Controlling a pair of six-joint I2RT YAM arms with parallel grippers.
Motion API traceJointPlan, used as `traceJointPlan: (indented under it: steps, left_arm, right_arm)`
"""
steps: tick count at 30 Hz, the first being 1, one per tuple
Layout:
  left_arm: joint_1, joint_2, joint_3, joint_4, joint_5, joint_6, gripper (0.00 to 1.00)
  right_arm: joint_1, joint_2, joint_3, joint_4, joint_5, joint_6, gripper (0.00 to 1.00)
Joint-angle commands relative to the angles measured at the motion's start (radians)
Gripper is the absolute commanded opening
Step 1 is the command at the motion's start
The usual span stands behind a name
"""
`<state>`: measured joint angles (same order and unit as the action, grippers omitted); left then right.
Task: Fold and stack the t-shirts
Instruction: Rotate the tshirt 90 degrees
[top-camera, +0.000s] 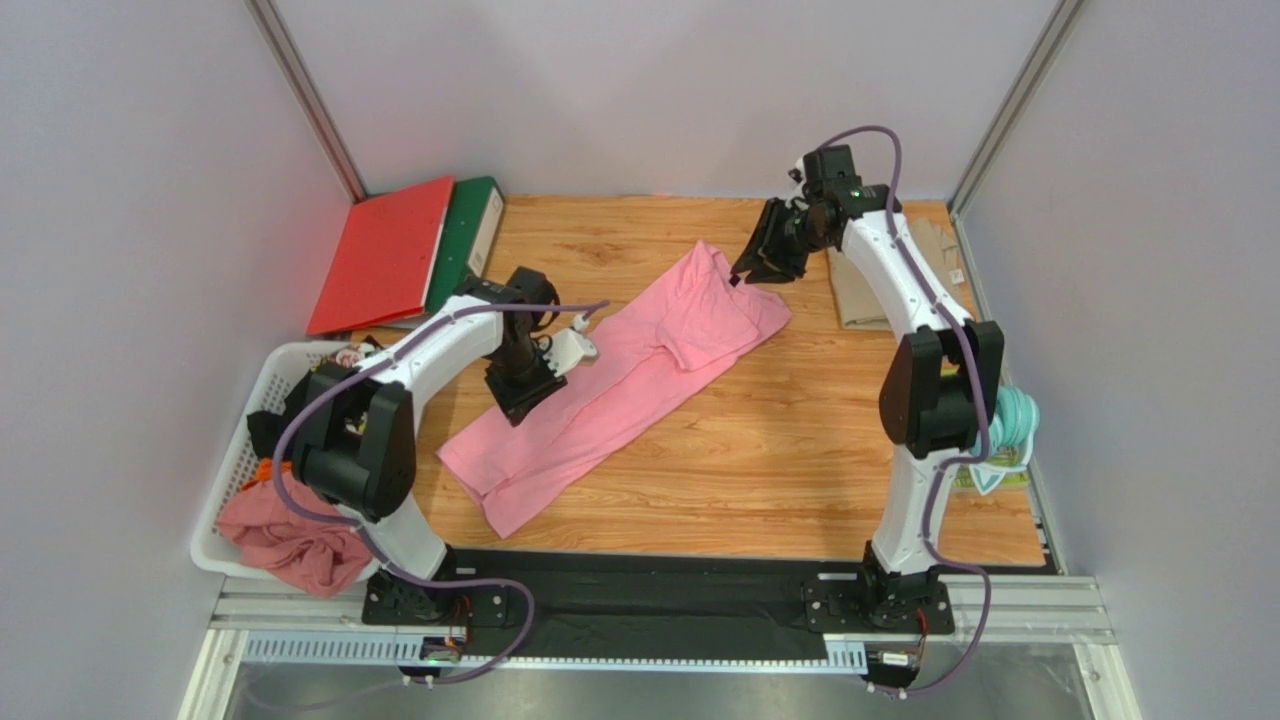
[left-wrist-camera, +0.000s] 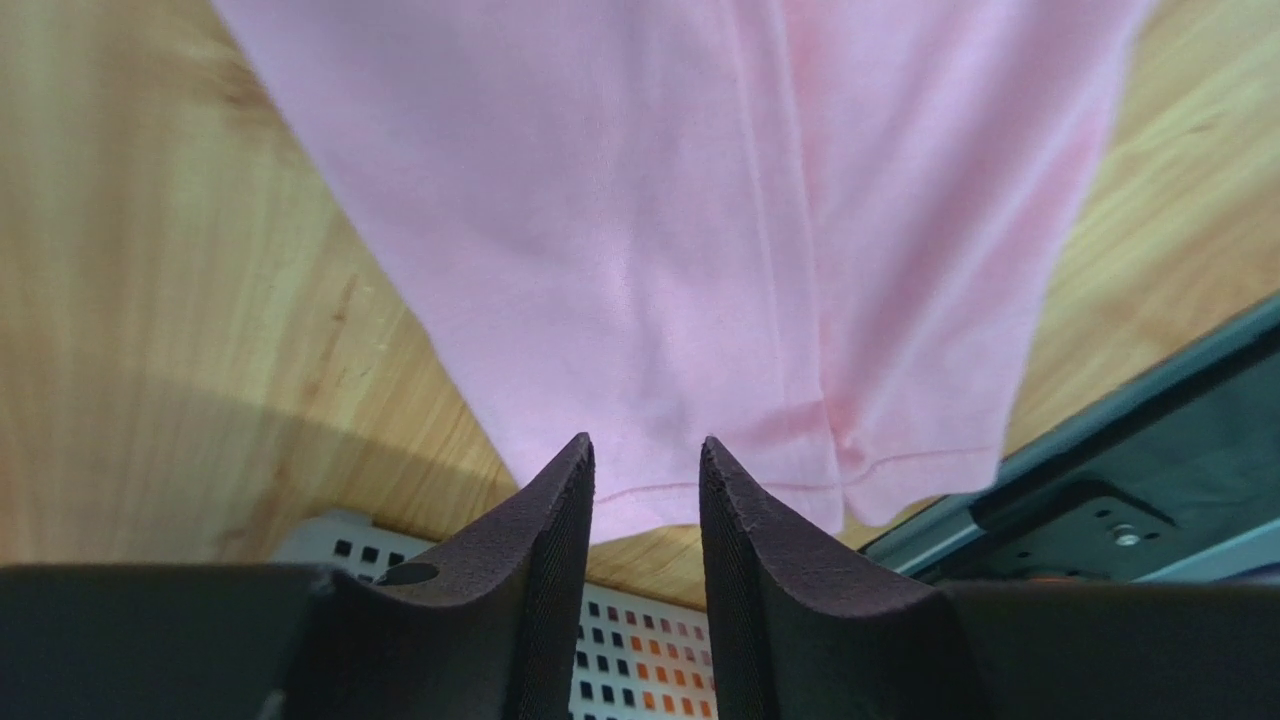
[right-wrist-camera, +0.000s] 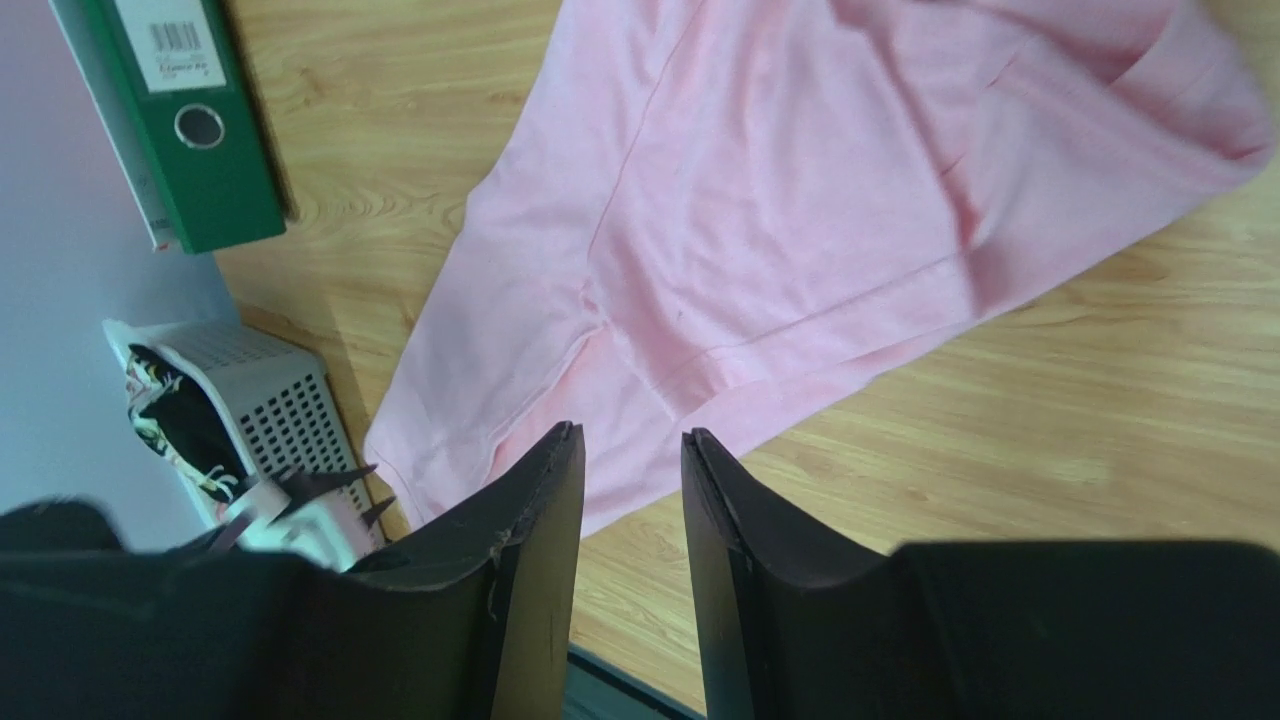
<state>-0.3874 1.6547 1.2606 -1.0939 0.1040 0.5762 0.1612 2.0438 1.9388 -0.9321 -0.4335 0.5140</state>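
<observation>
The light pink t-shirt (top-camera: 631, 383) lies folded into a long strip, running diagonally across the wooden table. My left gripper (top-camera: 514, 405) hovers over its near-left part, open and empty. In the left wrist view the gripper (left-wrist-camera: 646, 443) has its jaws slightly apart above the shirt's (left-wrist-camera: 721, 225) hem. My right gripper (top-camera: 747, 270) is open and empty well above the shirt's far end. In the right wrist view the gripper (right-wrist-camera: 631, 432) is held above the shirt (right-wrist-camera: 812, 195). A khaki-beige t-shirt (top-camera: 863, 293) lies at the back right, partly hidden by the right arm.
A white basket (top-camera: 248, 450) at the left edge holds a darker pink cloth (top-camera: 293, 543); it also shows in the right wrist view (right-wrist-camera: 278, 405). A red folder (top-camera: 383, 255) and a green binder (top-camera: 475, 222) lie at the back left. A teal object (top-camera: 1014, 428) sits at the right edge.
</observation>
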Motion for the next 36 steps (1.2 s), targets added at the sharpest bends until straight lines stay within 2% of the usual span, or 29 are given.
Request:
traceJointPlan:
  steps: [1, 6, 12, 22, 36]
  left_arm:
    - [0.001, 0.066, -0.087, 0.129, -0.127, 0.034, 0.39]
    - [0.013, 0.089, -0.118, 0.184, -0.142, 0.059, 0.38]
    - [0.016, 0.12, -0.122, 0.186, -0.141, 0.057, 0.37]
    - [-0.031, 0.122, -0.101, 0.106, -0.072, 0.063, 0.36]
    - [-0.123, 0.175, -0.087, 0.071, -0.044, 0.047, 0.34]
  right_arm:
    - [0.115, -0.05, -0.201, 0.078, 0.041, 0.041, 0.36]
    - [0.195, 0.009, -0.187, 0.033, 0.12, 0.024, 0.35]
    - [0.216, 0.091, -0.1, -0.071, 0.234, -0.002, 0.35]
    - [0.149, 0.248, -0.044, -0.111, 0.223, -0.008, 0.34]
    - [0.071, 0.231, -0.092, -0.105, 0.23, -0.037, 0.34]
